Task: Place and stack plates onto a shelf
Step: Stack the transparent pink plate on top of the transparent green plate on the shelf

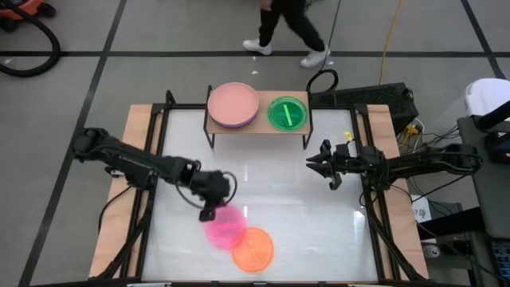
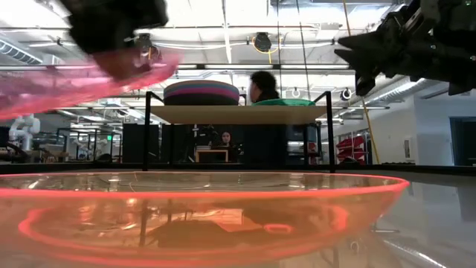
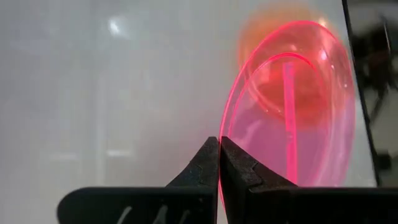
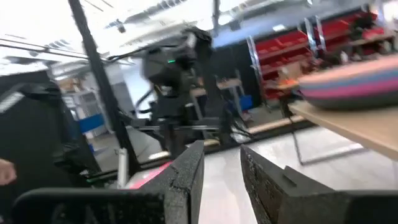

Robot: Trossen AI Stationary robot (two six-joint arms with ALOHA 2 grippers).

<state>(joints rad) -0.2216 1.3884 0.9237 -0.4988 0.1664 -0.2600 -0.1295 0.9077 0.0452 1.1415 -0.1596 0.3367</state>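
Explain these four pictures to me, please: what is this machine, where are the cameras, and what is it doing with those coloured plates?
It is a robot with two dark arms at a white table, each ending in two fingers. One picture looks straight down, one looks level across the tabletop, and two come from cameras on the arms' wrists. The left gripper has its fingers shut on the rim of the see-through pink plate, raised and tilted in the low view. The orange plate lies flat on the table beside it. At the back, the shelf carries a stack of larger plates and a green plate. The right gripper waits above the table, fingers apart, holding nothing.
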